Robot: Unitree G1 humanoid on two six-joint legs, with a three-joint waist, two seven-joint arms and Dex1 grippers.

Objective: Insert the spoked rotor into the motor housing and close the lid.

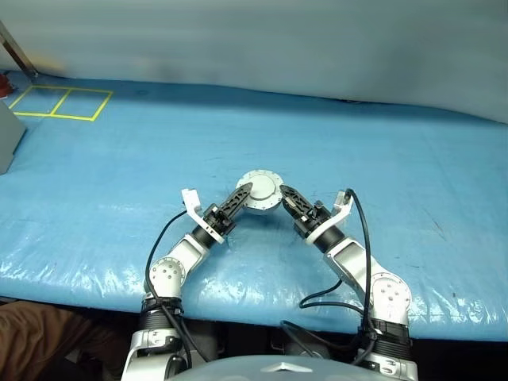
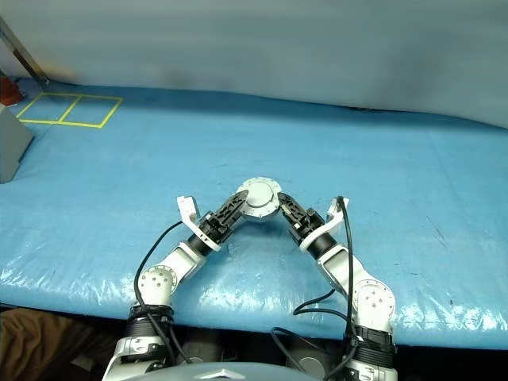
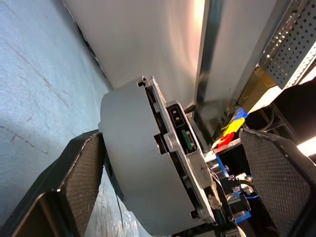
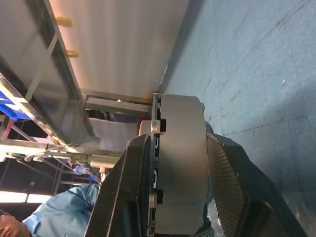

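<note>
Currently the round silver-grey metal motor housing [image 1: 260, 191], its lid [image 2: 259, 194] closed, is clamped by the right gripper [image 1: 287, 198]; the left gripper [image 1: 243, 193] is spread beside it.

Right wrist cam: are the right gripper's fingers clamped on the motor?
Yes, both fingers press against opposite faces of the grey round motor housing.

- blue tarp [image 1: 381, 159] covers the work surface, wrinkled, shiny along the near edge
- yellow tape squares [image 1: 62, 102] at far left corner
- pale wall [image 1: 278, 40] behind (plain)
- grey box [image 1: 8, 139] at left edge
- perforated metal panel [image 3: 296, 44], metal frame [image 4: 49, 64] in wrist views
</note>
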